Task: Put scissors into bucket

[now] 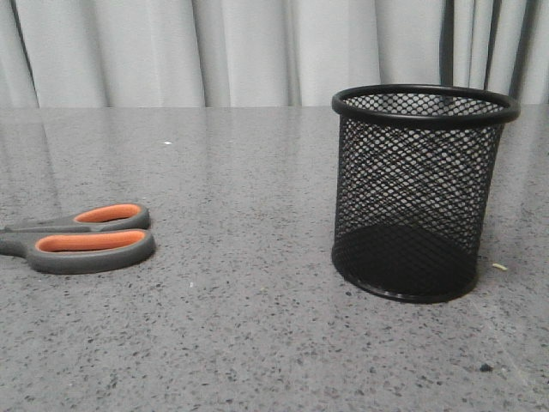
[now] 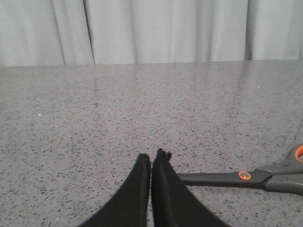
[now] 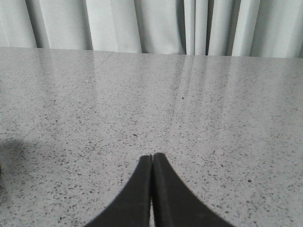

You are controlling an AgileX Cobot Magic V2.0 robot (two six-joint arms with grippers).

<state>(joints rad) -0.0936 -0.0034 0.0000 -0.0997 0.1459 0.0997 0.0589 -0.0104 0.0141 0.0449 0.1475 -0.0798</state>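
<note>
The scissors (image 1: 90,239) lie flat on the table at the left of the front view, grey handles with orange lining toward the middle, blades running off the left edge. In the left wrist view their dark blades and orange pivot (image 2: 244,176) lie on the table just beside my left gripper (image 2: 151,157), which is shut and empty. The bucket (image 1: 420,189), a black wire-mesh cup, stands upright at the right of the front view and looks empty. My right gripper (image 3: 152,156) is shut and empty above bare table. Neither gripper shows in the front view.
The speckled grey table (image 1: 257,326) runs back to a pale curtain (image 1: 257,51). A small pale scrap (image 1: 499,267) lies right of the bucket and a dark speck (image 1: 485,367) near the front right.
</note>
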